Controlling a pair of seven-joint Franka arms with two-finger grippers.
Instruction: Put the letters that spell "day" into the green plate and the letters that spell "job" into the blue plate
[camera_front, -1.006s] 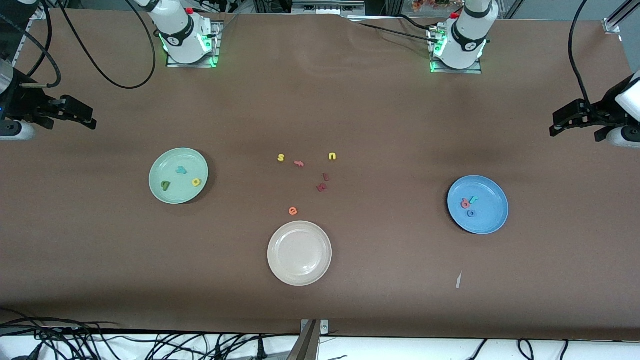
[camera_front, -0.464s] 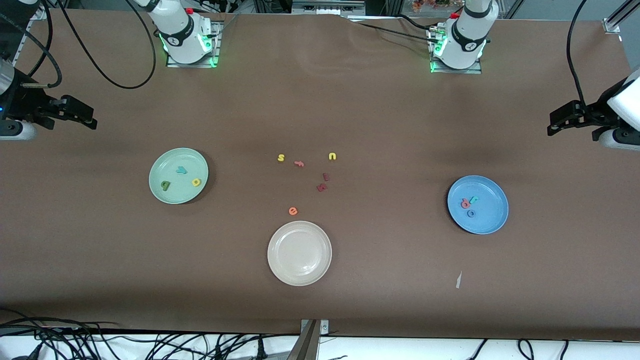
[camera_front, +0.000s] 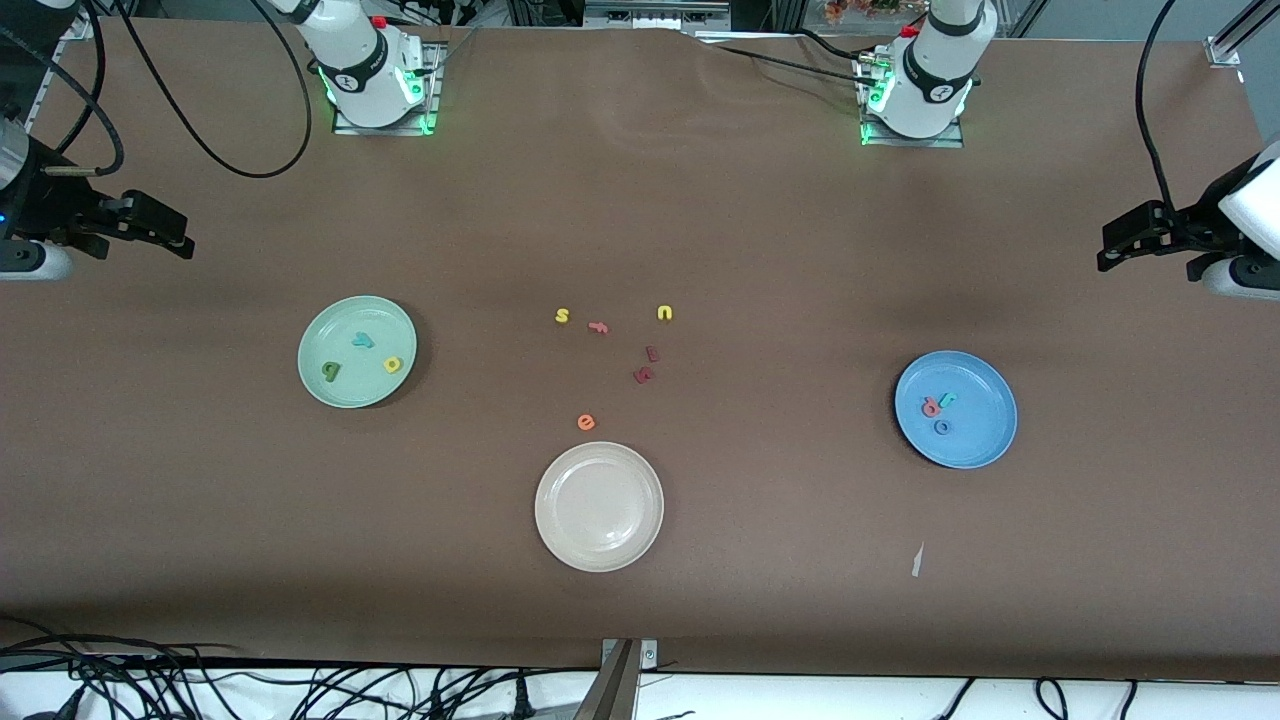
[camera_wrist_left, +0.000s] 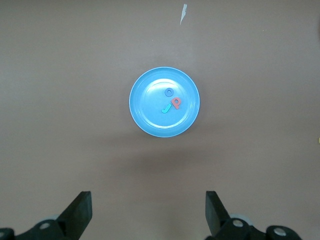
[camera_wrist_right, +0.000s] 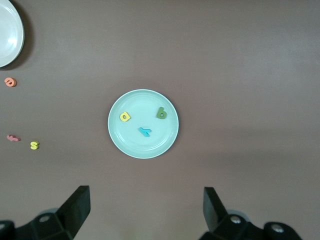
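A: Mint-green round plate (camera_front: 357, 351), toward the right arm's end: olive "d" (camera_front: 331, 371), yellow "a" (camera_front: 392, 364), teal "y" (camera_front: 362, 340) lie in it.

B: Sky-blue round plate (camera_front: 956, 409), toward the left arm's end: teal "j" (camera_front: 946, 400), blue ring "o" (camera_front: 941, 427), pinkish-red "b" (camera_front: 931, 407). Left gripper (camera_wrist_left: 147, 215) and right gripper (camera_wrist_right: 146, 210) spread wide, empty, above their plates.

Readable as foam letters only: "d", "a", "y" on green plate (camera_front: 310, 340); "j", "o", "b" on blue plate (camera_front: 985, 440); loose "s" (camera_front: 562, 316), "u" (camera_front: 665, 313), "e" (camera_front: 586, 422) on tabletop (camera_front: 780, 250).
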